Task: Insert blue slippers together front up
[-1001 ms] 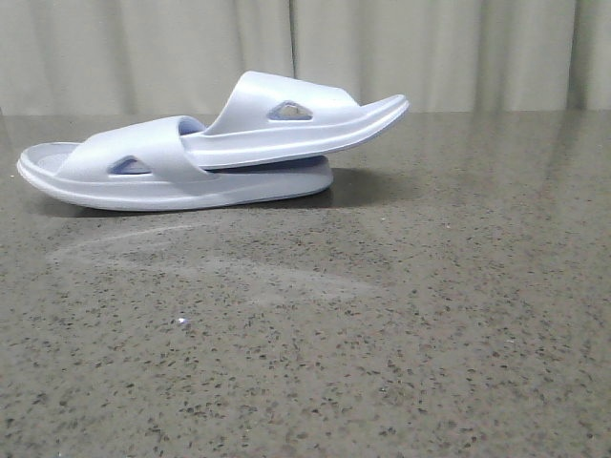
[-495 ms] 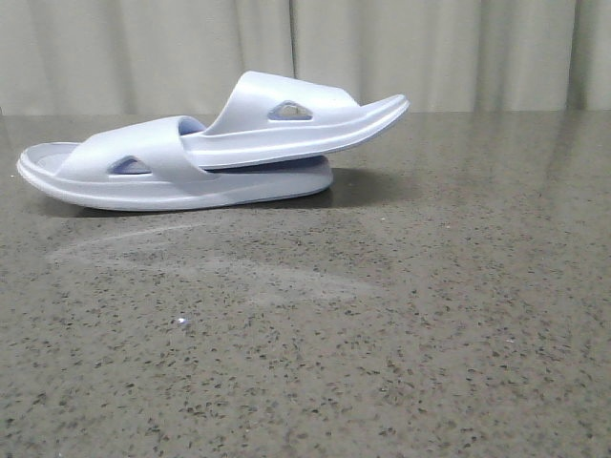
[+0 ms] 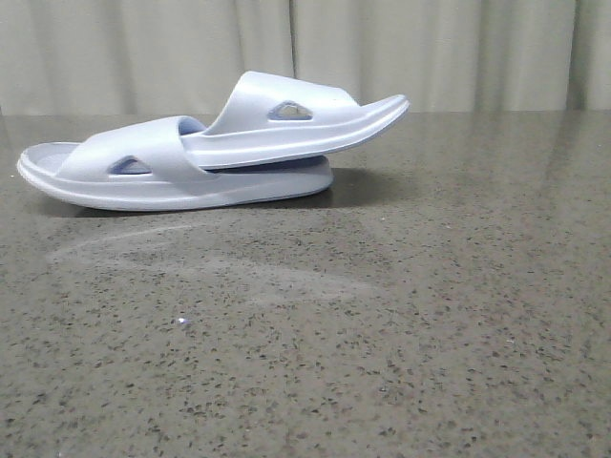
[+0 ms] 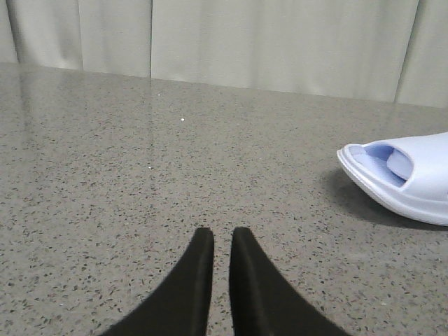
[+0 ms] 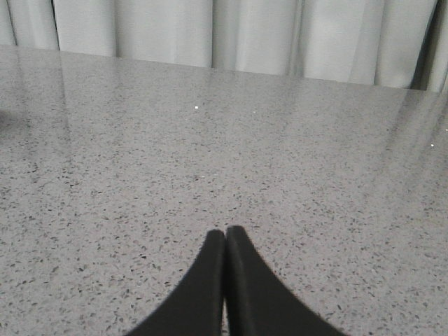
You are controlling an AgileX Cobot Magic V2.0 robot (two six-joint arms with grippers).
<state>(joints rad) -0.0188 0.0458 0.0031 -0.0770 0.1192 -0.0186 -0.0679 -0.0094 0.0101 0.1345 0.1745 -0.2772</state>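
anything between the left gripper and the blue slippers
Nothing. In the left wrist view only bare speckled table lies between the left gripper and the blue slippers; its fingers hold nothing.

I can read no text, label, brand, number or sign from here in any view: not on the slippers (image 3: 210,153), the table (image 3: 382,324) or the curtain (image 3: 430,52).

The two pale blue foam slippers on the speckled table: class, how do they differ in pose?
The lower pale blue foam slipper lies flat on the speckled table; the upper pale blue foam slipper tilts, its right end raised. The upper one's left end is tucked under the lower one's strap. Both share colour and triangular cut-outs.
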